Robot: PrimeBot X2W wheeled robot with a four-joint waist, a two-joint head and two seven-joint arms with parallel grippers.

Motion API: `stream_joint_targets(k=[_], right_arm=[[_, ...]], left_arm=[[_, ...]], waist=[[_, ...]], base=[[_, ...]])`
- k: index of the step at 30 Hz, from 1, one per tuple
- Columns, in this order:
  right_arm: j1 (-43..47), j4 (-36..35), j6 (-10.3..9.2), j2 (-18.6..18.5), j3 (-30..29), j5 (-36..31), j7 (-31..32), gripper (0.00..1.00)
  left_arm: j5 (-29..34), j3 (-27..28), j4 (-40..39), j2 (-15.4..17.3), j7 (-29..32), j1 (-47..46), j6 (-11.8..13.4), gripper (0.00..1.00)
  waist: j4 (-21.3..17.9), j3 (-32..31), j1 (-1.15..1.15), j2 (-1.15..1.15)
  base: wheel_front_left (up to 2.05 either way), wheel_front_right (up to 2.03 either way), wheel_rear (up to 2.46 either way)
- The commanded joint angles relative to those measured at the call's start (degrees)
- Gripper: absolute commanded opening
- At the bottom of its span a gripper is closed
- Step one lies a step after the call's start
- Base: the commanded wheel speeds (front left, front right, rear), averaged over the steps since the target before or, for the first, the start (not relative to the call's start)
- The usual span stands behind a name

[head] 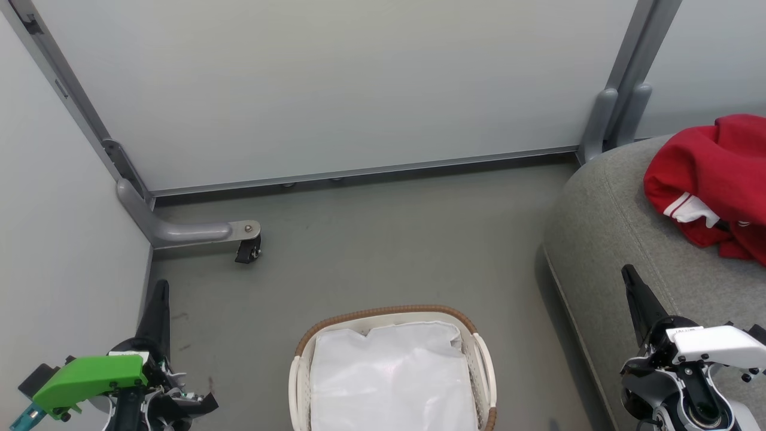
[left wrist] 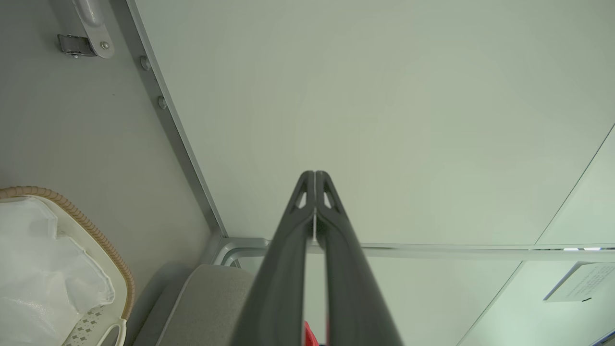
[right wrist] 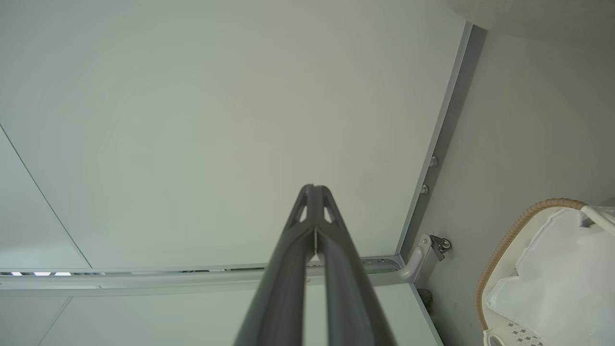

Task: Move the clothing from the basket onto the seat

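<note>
Basket [head: 389, 310] sits on the grey floor [head: 389, 239] at the bottom middle of the head view, between the two arms. All I can make out inside it is the white liner [head: 389, 377], lying crumpled across the bottom. The seat [head: 604, 239], that big grey cushion, is off to the robot's right, just beside the basket and not touching it as far as I can tell. A red garment [head: 712, 173] with a bit of white trim lies bunched up on top of the seat, near the right edge of the head view.

Left gripper [head: 160, 290] is clenched tight, fingers pressed flat together and holding nothing. It points up over the floor, right next to the left wall panel [head: 60, 239]. Right gripper [head: 628, 274] is the same deal: pinched closed, empty, hanging over the front part of the seat and well apart from the red garment. Both wrist views look along the closed fingers at the pale partition panels [head: 335, 84], with the basket off to one side. A little black caster [head: 247, 250] on a grey metal foot stands on the floor near the back left corner.
</note>
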Motion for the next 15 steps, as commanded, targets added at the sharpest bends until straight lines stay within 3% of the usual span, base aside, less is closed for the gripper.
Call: stream_joint_targets(k=[1, 15], right_arm=[[0.46, -0.19, 0.00, -0.34, -0.09, 0.18, 0.15, 0.00], [0.46, -0.19, 0.00, -0.34, -0.09, 0.18, 0.14, 0.00]], left_arm=[[-0.20, 0.13, -0.10, 0.27, 0.26, -0.64, -0.37, 0.00], [-0.20, 0.13, -0.11, 0.27, 0.26, -0.64, -0.37, 0.00]], waist=[[0.00, 0.00, 0.00, 0.00], [0.00, 0.00, 0.00, 0.00]], base=[[0.00, 0.00, 0.00], [0.00, 0.00, 0.00]])
